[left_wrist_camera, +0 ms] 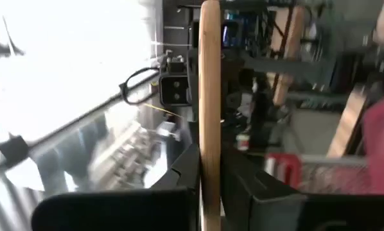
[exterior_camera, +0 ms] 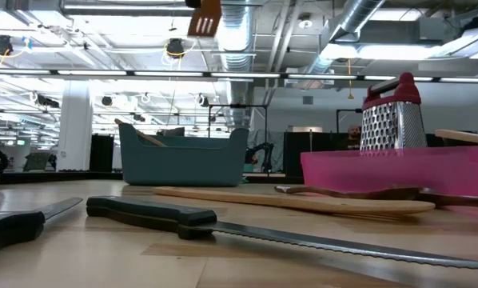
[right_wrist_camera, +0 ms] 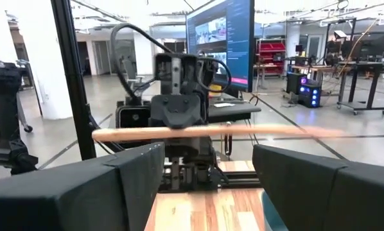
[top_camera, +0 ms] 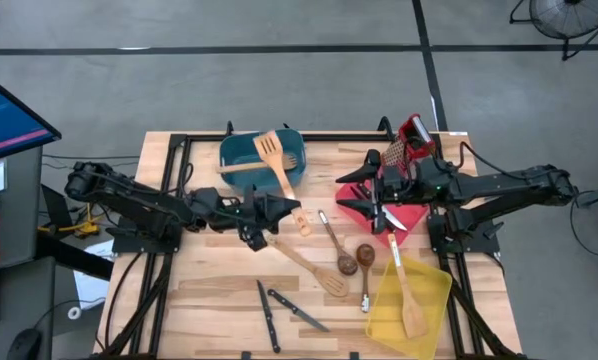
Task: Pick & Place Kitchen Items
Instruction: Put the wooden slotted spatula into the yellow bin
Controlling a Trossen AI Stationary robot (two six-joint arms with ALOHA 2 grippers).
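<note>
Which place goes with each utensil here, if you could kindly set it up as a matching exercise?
Things:
1. slotted turner
2. grater
3. wooden spatula
4. black-handled knife

Places:
A. in the yellow bin
B. lying on the table
C. gripped by the left gripper
D. in the red bin

Pairs: 1-C, 2-D, 3-A, 4-B

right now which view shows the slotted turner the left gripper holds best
High view: the whole turner shows, its head over the teal bin. Left wrist shows only its handle between the fingers; right wrist, the handle; low, just the head.
</note>
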